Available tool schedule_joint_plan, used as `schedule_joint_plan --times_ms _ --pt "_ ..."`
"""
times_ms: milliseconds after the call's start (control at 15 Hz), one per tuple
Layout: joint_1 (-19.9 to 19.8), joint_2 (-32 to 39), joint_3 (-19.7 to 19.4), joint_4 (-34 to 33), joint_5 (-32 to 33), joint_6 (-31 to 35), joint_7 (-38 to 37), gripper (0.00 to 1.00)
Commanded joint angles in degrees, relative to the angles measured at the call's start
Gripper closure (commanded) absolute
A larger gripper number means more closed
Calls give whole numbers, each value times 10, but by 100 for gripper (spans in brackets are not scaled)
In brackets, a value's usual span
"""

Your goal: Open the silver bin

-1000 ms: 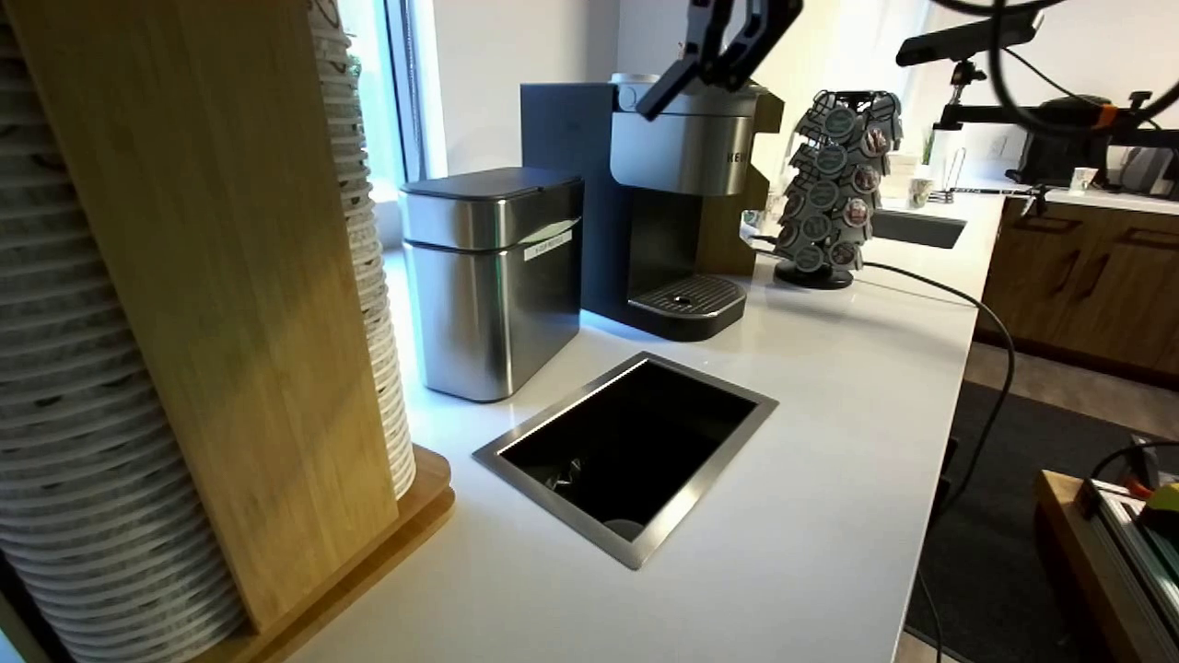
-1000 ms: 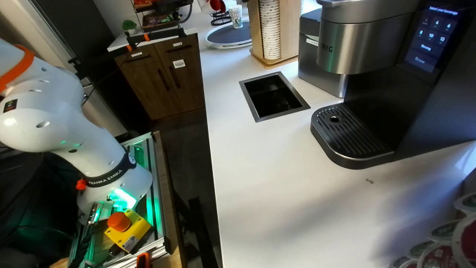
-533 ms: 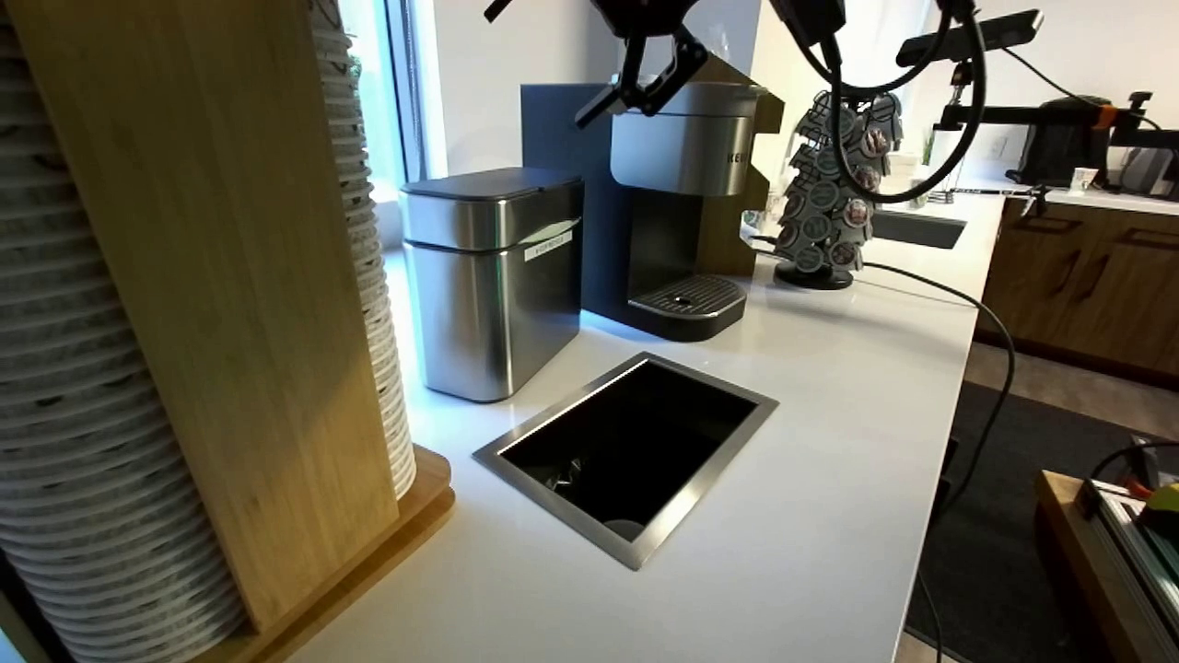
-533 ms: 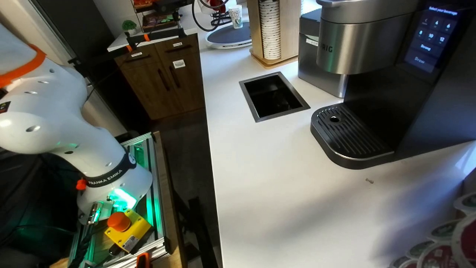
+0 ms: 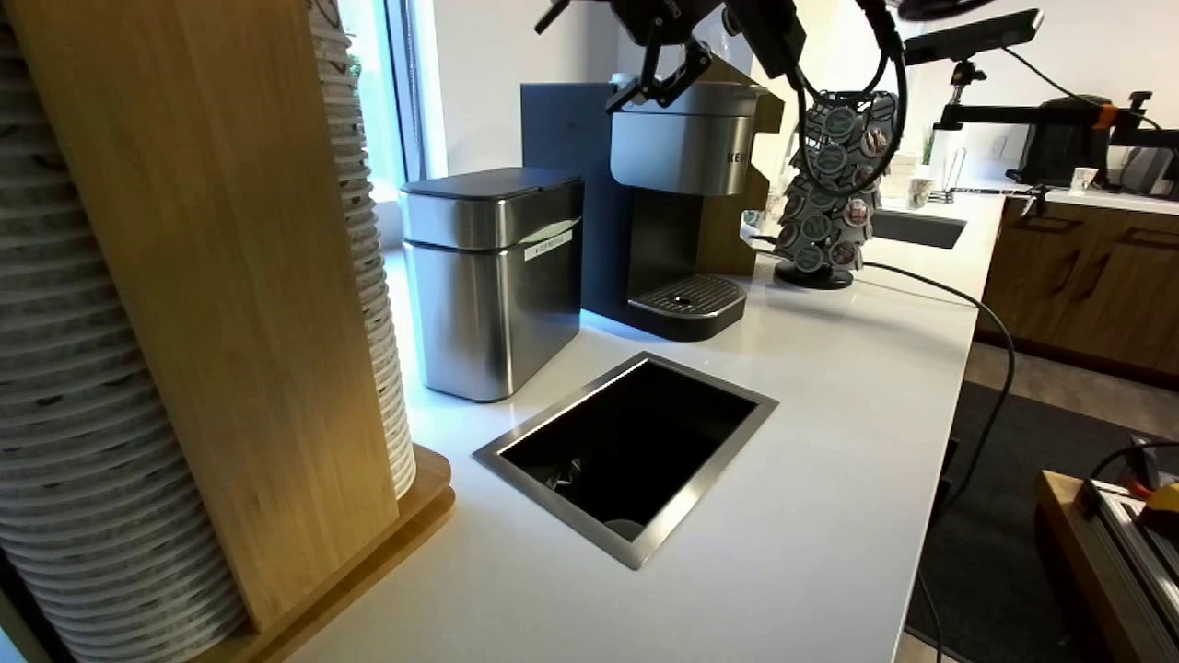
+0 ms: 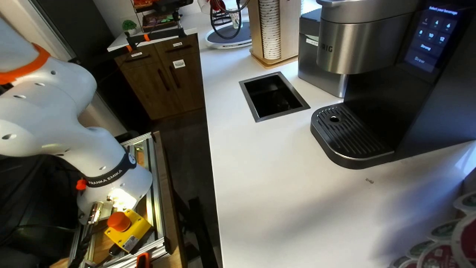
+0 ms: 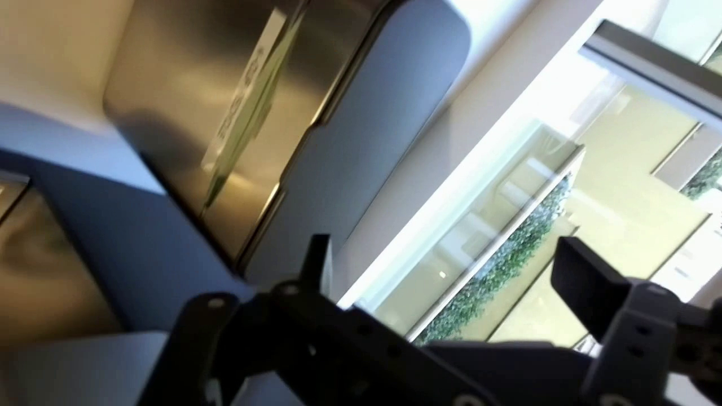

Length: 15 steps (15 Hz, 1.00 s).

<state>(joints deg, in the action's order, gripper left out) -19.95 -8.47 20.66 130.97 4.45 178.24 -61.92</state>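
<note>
The silver bin (image 5: 461, 322) stands on the white counter in an exterior view, its dark grey lid (image 5: 493, 184) down. In an exterior view it is partly hidden behind the coffee machine, with its labelled side showing (image 6: 318, 76). In the wrist view its steel side (image 7: 186, 96), label strip and closed lid (image 7: 366, 141) fill the upper left, tilted. My gripper (image 5: 588, 57) is open and empty, above the level of the lid and in front of the coffee machine's top in that view. In the wrist view the fingers (image 7: 445, 254) are wide apart, the left fingertip overlapping the lid's near end.
The coffee machine (image 5: 682, 147) stands right beside the bin. A recessed opening (image 5: 705, 488) with a steel rim lies in front. A wooden cup holder (image 5: 221, 304) with stacked cups stands at the left. A pod rack (image 5: 834, 184) is farther back. A window (image 7: 507, 225) lies beyond the fingers.
In an exterior view my gripper came down and left, then shifted slightly right. The arm's cable loop moved with it. The base light turned from green to white. The bin has not moved.
</note>
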Motion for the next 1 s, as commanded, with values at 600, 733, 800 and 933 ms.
schedule_joint_plan --times_ms 600,733,800,933 --pt "-201 -12 155 -17 226 -173 -251 0" --pt "-200 -13 152 -18 225 -172 -250 0" --pt "-201 -12 148 -19 225 -171 -247 0" --pt "-203 -11 145 -19 225 -171 -245 0"
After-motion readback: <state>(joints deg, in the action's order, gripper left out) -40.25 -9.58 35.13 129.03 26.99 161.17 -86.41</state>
